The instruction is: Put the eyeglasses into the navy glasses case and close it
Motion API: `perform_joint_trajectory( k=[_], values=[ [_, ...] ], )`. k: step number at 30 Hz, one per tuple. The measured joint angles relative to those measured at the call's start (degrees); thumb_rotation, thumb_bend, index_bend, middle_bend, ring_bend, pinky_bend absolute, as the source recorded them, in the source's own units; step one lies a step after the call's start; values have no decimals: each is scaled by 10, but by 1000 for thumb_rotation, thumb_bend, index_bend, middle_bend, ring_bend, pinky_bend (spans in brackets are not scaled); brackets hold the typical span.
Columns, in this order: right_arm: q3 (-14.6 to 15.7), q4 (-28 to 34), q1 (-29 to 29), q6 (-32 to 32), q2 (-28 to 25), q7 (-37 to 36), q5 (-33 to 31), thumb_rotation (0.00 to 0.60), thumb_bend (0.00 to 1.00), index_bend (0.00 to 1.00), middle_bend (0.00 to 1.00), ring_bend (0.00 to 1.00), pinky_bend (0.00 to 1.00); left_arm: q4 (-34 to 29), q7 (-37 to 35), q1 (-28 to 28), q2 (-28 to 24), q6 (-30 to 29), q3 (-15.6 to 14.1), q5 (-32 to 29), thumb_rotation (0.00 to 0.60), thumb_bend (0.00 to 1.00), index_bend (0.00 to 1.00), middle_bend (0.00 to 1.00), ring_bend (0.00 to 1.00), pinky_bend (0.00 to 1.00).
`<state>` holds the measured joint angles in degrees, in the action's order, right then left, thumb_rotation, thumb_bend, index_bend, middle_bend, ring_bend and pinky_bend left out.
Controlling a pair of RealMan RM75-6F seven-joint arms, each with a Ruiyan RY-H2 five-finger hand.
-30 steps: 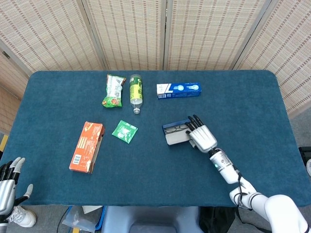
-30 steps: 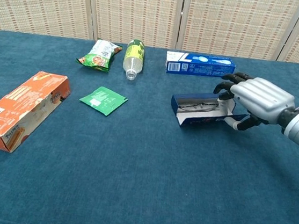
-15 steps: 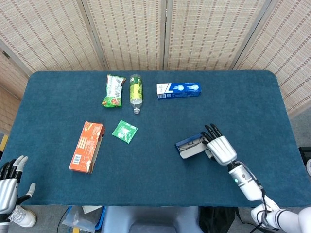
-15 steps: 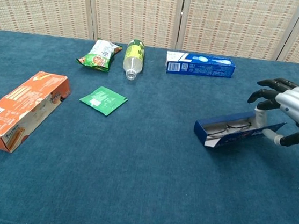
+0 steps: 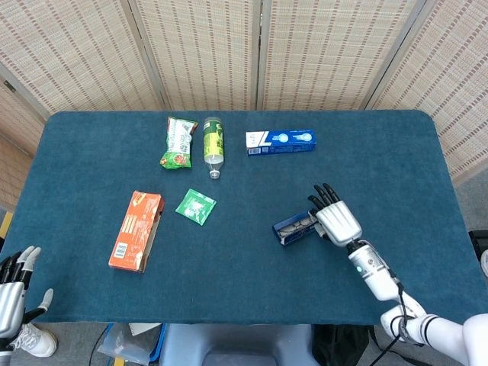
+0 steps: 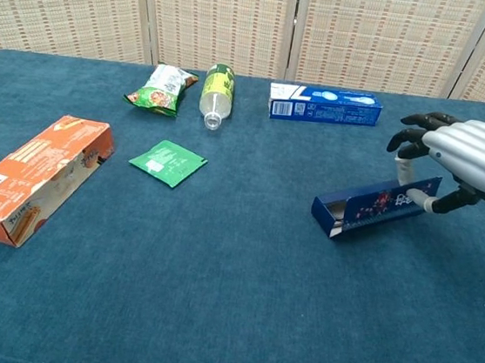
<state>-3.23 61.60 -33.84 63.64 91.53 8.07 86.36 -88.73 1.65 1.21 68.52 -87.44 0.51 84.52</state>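
While right robot hand (image 6: 468, 163) grips navy glasses case (image 6: 370, 215) — lid still open — left robot hand (image 5: 14, 286) spread.

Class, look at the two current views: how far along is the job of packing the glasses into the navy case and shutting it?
Done: the eyeglasses already lie inside the navy glasses case, as the head view shows.
In hand: the right robot hand holds the case at its right end, with the lid still upright. The left robot hand rests idle off the table's edge.
Left: folding the lid down over the open case.
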Motion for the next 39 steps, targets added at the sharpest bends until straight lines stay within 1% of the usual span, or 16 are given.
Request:
perform_joint_trajectory(
  k=[7,15,18,20,23,25,28,33,36,39],
  values=[
    [-17,1,-22,-41,5,17,-21,600,426,584,212,0,0,1,-5,1,-2,3,-2,-2,600,358,0,0,0,0],
    [-35,-3,-52,-89,13,37,-46,600,426,500,185,0,0,-3,-6,2,-7,11,-6,-5,600,357,0,0,0,0],
    [-42,-6,-64,-106,17,44,-58,600,425,401,167,0,0,-2,-9,2,-7,9,-6,-2,600,357,0,0,0,0],
    [-45,-11,-71,-112,21,51,-61,600,410,315,150,0,0,3,-14,3,-5,5,-6,1,600,357,0,0,0,0],
    [-49,-20,-77,-120,30,61,-69,600,360,183,112,0,0,5,-17,3,-5,5,-8,4,600,357,0,0,0,0],
    [-52,-27,-82,-126,37,65,-74,600,338,137,91,0,0,6,-18,2,-5,9,-9,4,600,357,0,0,0,0],
    [-56,-43,-90,-136,49,77,-86,600,319,113,73,0,0,6,-19,2,-6,12,-9,1,600,358,0,0,0,0],
    [-65,-63,-101,-149,66,93,-106,600,318,97,59,0,0,7,-19,2,-6,14,-9,-2,600,357,0,0,0,0],
    [-66,-58,-101,-144,64,86,-105,600,318,97,59,0,0,8,-20,3,-6,14,-8,-3,600,357,0,0,0,0],
    [-64,-38,-98,-139,53,74,-101,600,316,97,59,0,0,10,-21,3,-6,15,-8,-6,600,358,0,0,0,0]
  ],
)
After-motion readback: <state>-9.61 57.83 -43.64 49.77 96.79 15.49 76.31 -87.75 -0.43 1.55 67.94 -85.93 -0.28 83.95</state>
